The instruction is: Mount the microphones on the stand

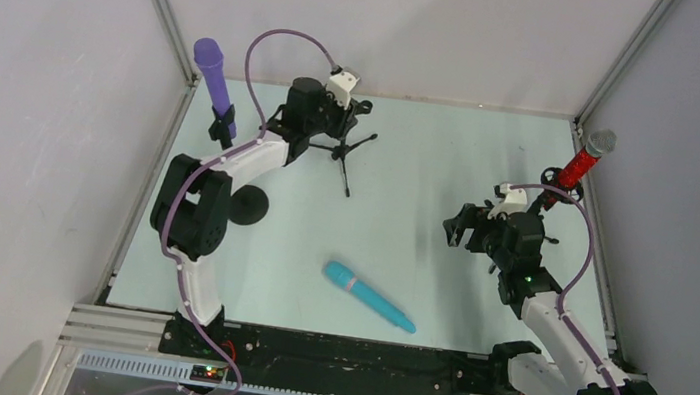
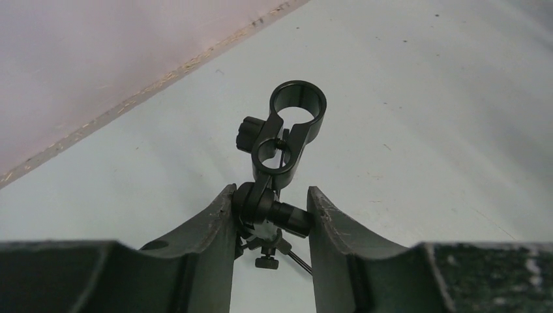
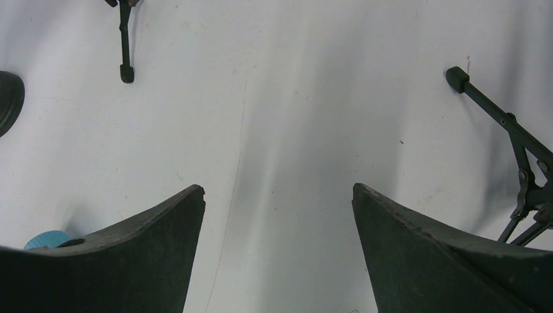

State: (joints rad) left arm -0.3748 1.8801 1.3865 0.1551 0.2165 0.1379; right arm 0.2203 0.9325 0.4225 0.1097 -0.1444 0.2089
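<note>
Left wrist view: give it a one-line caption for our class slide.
Left gripper clamps the joint of the tripod stand below its empty microphone clip.

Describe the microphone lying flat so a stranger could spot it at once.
Look at the pale table, near its front edge, midway. The teal microphone lies there on its side. The purple microphone and the red microphone stick up at the far corners.

A pale green table sits between grey walls.
</note>
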